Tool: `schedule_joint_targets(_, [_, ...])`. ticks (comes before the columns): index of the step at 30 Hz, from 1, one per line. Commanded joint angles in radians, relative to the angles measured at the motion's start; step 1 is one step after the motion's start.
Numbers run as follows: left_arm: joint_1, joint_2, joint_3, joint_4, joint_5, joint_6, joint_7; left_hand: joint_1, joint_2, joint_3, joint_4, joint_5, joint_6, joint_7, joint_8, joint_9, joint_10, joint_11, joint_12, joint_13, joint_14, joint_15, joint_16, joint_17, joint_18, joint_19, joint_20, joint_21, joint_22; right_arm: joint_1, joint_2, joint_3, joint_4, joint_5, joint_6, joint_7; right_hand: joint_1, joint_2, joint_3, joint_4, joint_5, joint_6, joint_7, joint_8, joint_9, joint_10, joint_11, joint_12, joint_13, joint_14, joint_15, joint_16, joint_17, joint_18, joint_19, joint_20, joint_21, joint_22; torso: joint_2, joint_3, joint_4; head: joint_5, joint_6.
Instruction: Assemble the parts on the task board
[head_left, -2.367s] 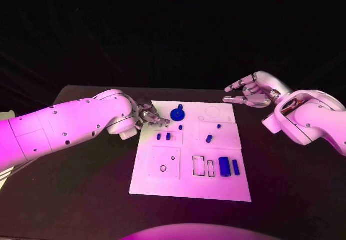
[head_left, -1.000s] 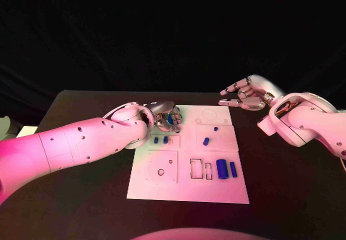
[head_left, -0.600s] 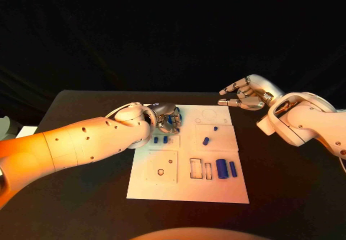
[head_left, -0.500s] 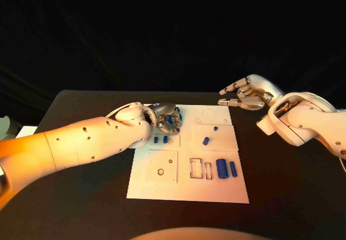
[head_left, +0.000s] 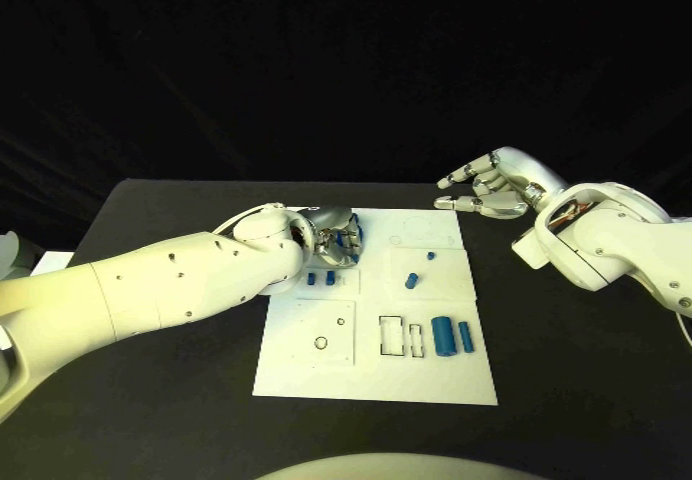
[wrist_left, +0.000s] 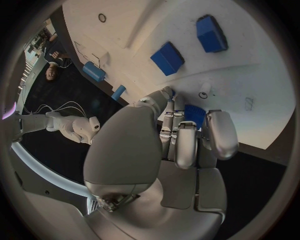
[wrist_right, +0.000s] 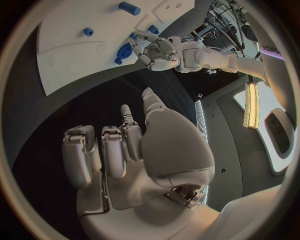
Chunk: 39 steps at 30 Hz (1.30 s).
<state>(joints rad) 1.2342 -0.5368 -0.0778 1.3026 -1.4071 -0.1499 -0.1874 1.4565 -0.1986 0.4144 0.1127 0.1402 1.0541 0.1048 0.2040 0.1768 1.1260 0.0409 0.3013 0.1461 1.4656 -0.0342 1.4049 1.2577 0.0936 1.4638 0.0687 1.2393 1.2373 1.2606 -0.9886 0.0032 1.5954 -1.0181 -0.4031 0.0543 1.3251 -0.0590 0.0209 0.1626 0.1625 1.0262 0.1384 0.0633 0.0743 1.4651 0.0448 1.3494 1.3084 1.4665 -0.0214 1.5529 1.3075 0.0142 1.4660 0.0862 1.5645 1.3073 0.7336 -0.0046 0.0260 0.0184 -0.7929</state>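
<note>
The risk sits at the far left corner of the flat white task board (head_left: 378, 375): the silver left hand (head_left: 332, 236) has its fingertips closed on a small blue peg, of which little shows between them, so if the grip is off-centre the piece could tilt or slip as it is lifted or seated. In the left wrist view the blue part (wrist_left: 194, 114) lies right against the fingertips (wrist_left: 185, 157), above the board, and appears gripped. Two small blue block parts (head_left: 326, 277) lie just nearer on the board. Farther off, the silver right hand (head_left: 490, 190) hovers beyond the board's far right corner, fingers apart, holding nothing.
</note>
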Motion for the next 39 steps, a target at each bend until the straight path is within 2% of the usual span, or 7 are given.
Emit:
schedule_joint_targets(1, [-0.004,0.006,-0.001,-0.002,-0.007,0.041,0.007,-0.001,0.01,0.008,0.001,0.0,0.009,-0.003,-0.005,-0.002,0.01,0.001,-0.009,-0.004,0.05,-0.006,-0.002,-0.002,-0.014,0.017,-0.005,0.004,0.001,-0.001,0.002,0.0,0.0,-0.004,0.013,0.008,-0.001,0.009,-0.005,0.001,0.005,0.0,-0.002,0.004,0.001,0.029,0.005,-0.003,0.158,0.096,0.001,-0.003,0.231,-0.014,0.105,0.002,0.006,0.263,0.0,-0.0001,-0.0012,0.0,0.001])
schedule_joint_targets(11, [-0.006,0.008,-0.001,-0.004,-0.007,0.057,0.0,-0.007,0.007,0.016,-0.004,-0.001,0.011,-0.003,-0.015,-0.007,0.014,0.001,-0.023,-0.012,0.05,-0.007,-0.001,-0.005,-0.015,0.017,-0.008,0.008,0.006,-0.001,0.001,0.0,0.002,-0.004,0.013,0.008,-0.001,0.009,-0.005,0.001,0.005,0.0,-0.002,0.004,0.001,0.029,0.005,-0.003,0.158,0.096,0.001,-0.003,0.231,-0.014,0.105,0.002,0.006,0.263,0.0,0.0009,0.0,-0.001,0.0])
schedule_joint_targets(21, [-0.006,0.012,-0.001,-0.005,-0.007,0.073,-0.009,-0.023,0.0,0.028,-0.011,-0.004,-0.007,0.001,-0.047,-0.023,0.011,0.01,-0.05,-0.025,0.049,0.002,-0.002,-0.014,-0.016,0.016,-0.003,0.007,0.008,-0.001,0.0,0.0,0.004,-0.004,0.013,0.007,0.001,0.011,-0.006,0.001,0.006,0.0,-0.002,0.004,0.001,0.029,0.005,-0.003,0.158,0.096,0.001,-0.003,0.231,-0.014,0.105,0.002,0.006,0.263,0.0,0.0008,-0.001,-0.002,0.001])
schedule_joint_targets(23, [-0.006,0.013,-0.001,-0.005,-0.007,0.072,-0.007,-0.022,0.007,0.034,-0.014,-0.004,0.003,0.002,-0.046,-0.023,0.017,0.01,-0.052,-0.027,0.049,0.002,-0.001,-0.015,-0.016,0.016,-0.002,0.008,0.01,-0.001,0.0,0.0,0.004,-0.004,0.013,0.007,0.001,0.011,-0.006,0.001,0.006,0.0,-0.002,0.004,0.001,0.029,0.005,-0.003,0.158,0.096,0.001,-0.003,0.231,-0.014,0.105,0.002,0.006,0.263,0.0,0.0008,-0.0008,-0.001,0.001])
schedule_joint_targets(29, [-0.006,0.013,-0.001,-0.006,-0.005,0.038,0.005,0.0,0.048,0.083,-0.044,-0.009,0.065,0.005,-0.035,-0.019,0.076,0.002,-0.061,-0.028,0.05,-0.004,0.007,-0.009,-0.017,0.018,-0.005,0.016,0.02,-0.001,-0.001,0.0,0.005,-0.004,0.014,0.007,0.001,0.011,-0.006,0.001,0.006,0.0,-0.002,0.004,0.001,0.029,0.005,-0.003,0.158,0.096,0.001,-0.003,0.231,-0.014,0.105,0.002,0.006,0.263,0.0,0.0002,-0.0001,-0.003,0.002])
schedule_joint_targets(33, [-0.006,0.009,-0.001,-0.004,0.006,0.01,0.013,0.004,0.055,0.104,-0.062,-0.01,0.078,0.008,-0.038,-0.02,0.094,0.002,-0.074,-0.029,0.05,-0.004,0.011,-0.007,-0.018,0.019,-0.006,0.02,0.026,-0.001,-0.001,0.0,0.005,-0.004,0.014,0.007,0.002,0.011,-0.006,0.001,0.006,0.0,-0.002,0.004,0.001,0.029,0.005,-0.001,0.158,0.096,0.001,-0.003,0.231,-0.014,0.105,0.002,0.006,0.263,-0.001,-0.0001,-0.0003,-0.004,0.003])
schedule_joint_targets(39, [-0.006,-0.001,0.002,0.005,0.035,-0.043,0.024,-0.005,0.051,0.13,-0.089,-0.014,0.087,0.013,-0.051,-0.025,0.111,0.006,-0.1,-0.032,0.05,-0.001,0.014,-0.009,-0.02,0.021,-0.005,0.027,0.034,-0.001,-0.001,0.0,0.004,-0.004,0.015,0.007,0.002,0.011,-0.006,0.001,0.006,0.0,-0.002,0.004,0.001,0.029,0.005,-0.001,0.158,0.096,0.001,-0.003,0.231,-0.014,0.105,0.002,0.006,0.263,-0.001,-0.0003,-0.0003,-0.005,0.004])
